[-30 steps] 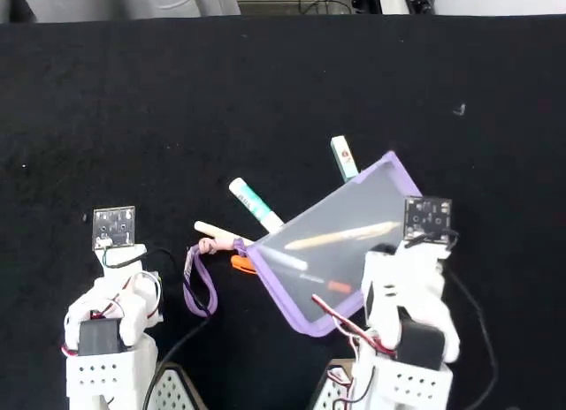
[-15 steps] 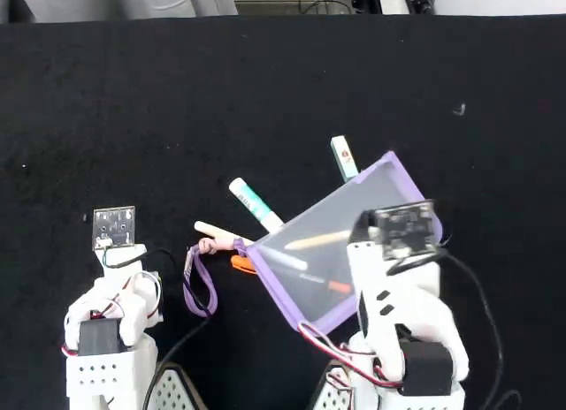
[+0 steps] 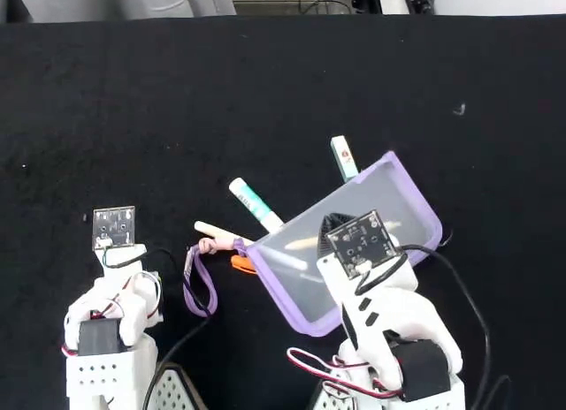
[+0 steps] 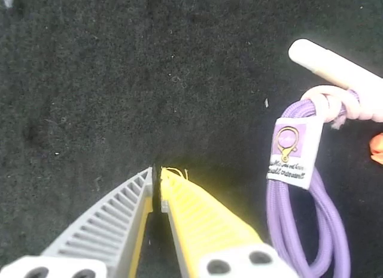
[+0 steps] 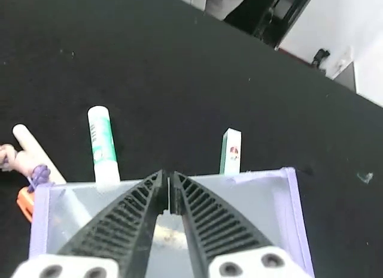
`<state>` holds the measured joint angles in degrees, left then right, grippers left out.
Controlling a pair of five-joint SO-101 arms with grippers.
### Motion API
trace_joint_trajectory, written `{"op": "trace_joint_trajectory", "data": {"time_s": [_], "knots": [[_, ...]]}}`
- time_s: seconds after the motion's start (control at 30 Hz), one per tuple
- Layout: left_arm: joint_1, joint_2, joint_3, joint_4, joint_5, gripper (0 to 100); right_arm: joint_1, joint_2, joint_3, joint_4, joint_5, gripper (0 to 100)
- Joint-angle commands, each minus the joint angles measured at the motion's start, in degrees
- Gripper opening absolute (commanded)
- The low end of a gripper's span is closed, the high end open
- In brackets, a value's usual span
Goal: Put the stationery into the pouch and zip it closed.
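Hovering over the pouch (image 5: 257, 197), the right gripper (image 5: 169, 181) shows its black jaws pressed together with nothing between them. Do you agree? (DESK)

Agreed. The left gripper (image 4: 159, 174) is the same: grey and yellow fingers closed, empty, low over the black table (image 3: 133, 101) beside the purple strap (image 4: 306, 218). (PHOTOGRAPHER)

Where does everything lie from above? (DESK)

The pouch (image 3: 407, 202) sits tilted in front of the right arm (image 3: 393, 326). A green-banded stick (image 3: 255, 204) pokes out at its 10 o'clock edge and a small boxed stick (image 3: 344, 157) at 12 o'clock. At 9 o'clock, a cream pen (image 3: 215, 233) and an orange piece (image 3: 240, 263) lie outside, touching the corner where the strap (image 3: 199, 286) loops away. Pale shapes show through the film, so some items are likely inside already. (PHOTOGRAPHER)

How will it handle? (DESK)

The pouch looks thin, soft and light, probably prone to sliding or buckling on the cloth if pushed. The purple trim or the strap corner seems the firmer hold, with one arm pinning it while the other feeds. The sticks look stiff and light, the green-banded one round and so apt to roll, and are best pinched across mid-barrel. I cannot tell where the zip pull sits. (PHOTOGRAPHER)
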<state>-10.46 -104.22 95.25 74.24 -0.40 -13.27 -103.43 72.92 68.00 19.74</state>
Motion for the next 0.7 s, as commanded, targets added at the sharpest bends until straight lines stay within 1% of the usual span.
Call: {"op": "trace_joint_trajectory", "data": {"time_s": [0.0, 0.07, 0.17, 0.23, 0.27, 0.4, 0.47, 0.5, 0.67], "knots": [[-0.57, -0.26, -7.96, -0.7, 0.35, 3, -0.97, -3.74, -1.8, -3.69, 0.62, 1.6], [-2.77, -0.26, -9.8, -0.35, 0.35, 3, -1.05, -3.74, -0.48, -4.22, 0.7, 4.2], [-8.48, -0.35, -11.38, -1.23, 0.7, 3, -1.32, -3.74, 1.36, -4.31, 0.7, 15.0], [-13.49, -0.35, -13.58, -4.92, 0.62, 3, -3.43, -3.65, 1.98, -4.31, 0.7, 21.1], [-16.84, -0.35, -14.73, -7.38, 0.62, 3, -5.1, -3.38, 1.98, -4.22, 0.7, 22.3], [-31.34, -0.35, -16.31, -18.2, 0.7, 3, -12.22, 2.42, 0.4, -5.1, 0.7, 19.8], [-36.35, -0.35, -14.37, -21.63, 0.79, 3, -14.59, 7.69, -0.84, -7.21, 0.53, 19.2], [-37.67, -0.35, -12.7, -23.03, 0.79, 3, -15.3, 10.59, -1.45, -8.97, 0.35, 19.1], [-38.37, -0.35, -2.15, -31.03, 0.79, 3, -18.11, 27.91, -7.08, -16.79, 0.26, 19.1]]}}
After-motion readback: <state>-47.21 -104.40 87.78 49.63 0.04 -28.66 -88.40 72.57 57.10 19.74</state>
